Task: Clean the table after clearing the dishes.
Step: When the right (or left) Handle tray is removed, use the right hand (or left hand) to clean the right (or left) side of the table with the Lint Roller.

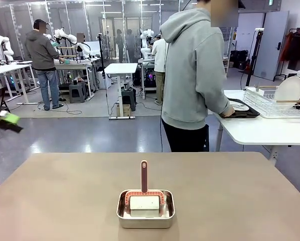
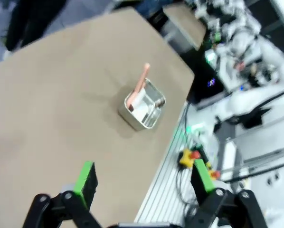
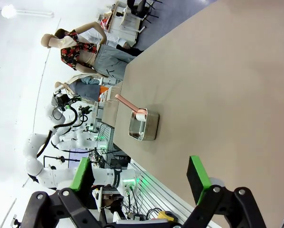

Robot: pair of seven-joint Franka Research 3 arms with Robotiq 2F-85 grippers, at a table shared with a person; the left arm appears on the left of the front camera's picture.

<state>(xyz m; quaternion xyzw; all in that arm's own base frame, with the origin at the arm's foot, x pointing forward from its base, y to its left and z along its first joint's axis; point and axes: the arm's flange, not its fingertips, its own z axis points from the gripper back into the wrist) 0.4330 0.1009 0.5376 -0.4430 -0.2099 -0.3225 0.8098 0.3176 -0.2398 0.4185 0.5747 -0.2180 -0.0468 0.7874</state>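
The tan table (image 1: pixel 64 191) carries a shiny metal pan (image 1: pixel 145 215) near its front edge. In the pan sits a white cleaning brush with a salmon handle (image 1: pixel 144 175) that stands upright. The dishes are off this table: a white plate on a dark tray (image 1: pixel 242 107) lies on the white side table, under the hand of a person in a grey hoodie (image 1: pixel 195 75). My left gripper (image 2: pixel 143 180) hangs open high above the table (image 2: pixel 61 109), far from the pan (image 2: pixel 154 107). My right gripper (image 3: pixel 139 173) is open too, well away from the pan (image 3: pixel 149 126).
A white side table (image 1: pixel 260 131) at the right holds a wire dish rack (image 1: pixel 275 104) with a white plate (image 1: pixel 289 90) standing in it. The person stands between the two tables, turned toward the side table.
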